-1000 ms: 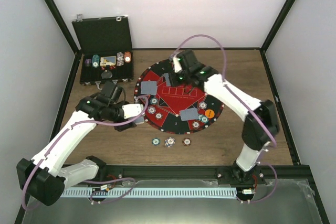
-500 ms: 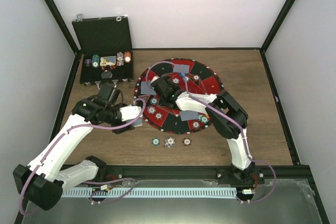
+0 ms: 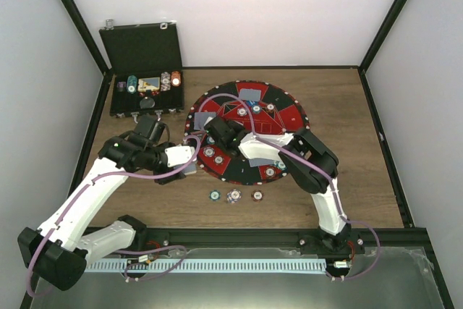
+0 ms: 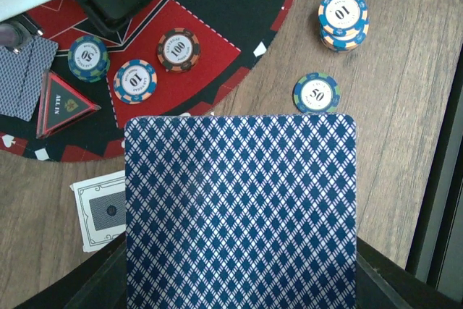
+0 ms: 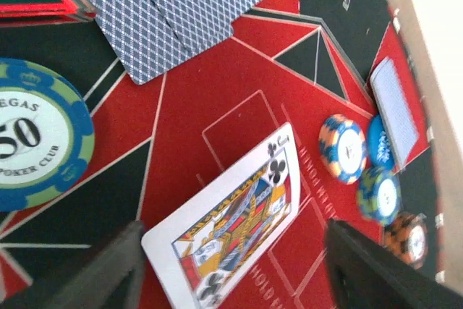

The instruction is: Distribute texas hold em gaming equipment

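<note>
Seeming thick, stiff and slick, the blue lattice-backed deck of cards is clamped edgewise by the left claw (image 4: 242, 284); the right claw (image 5: 235, 269) is parted.

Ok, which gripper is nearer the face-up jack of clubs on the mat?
Right. The right gripper hangs directly over the jack of clubs, fingers open either side. The left gripper is at the mat's near-left edge, holding a blue-backed deck of cards.
</note>
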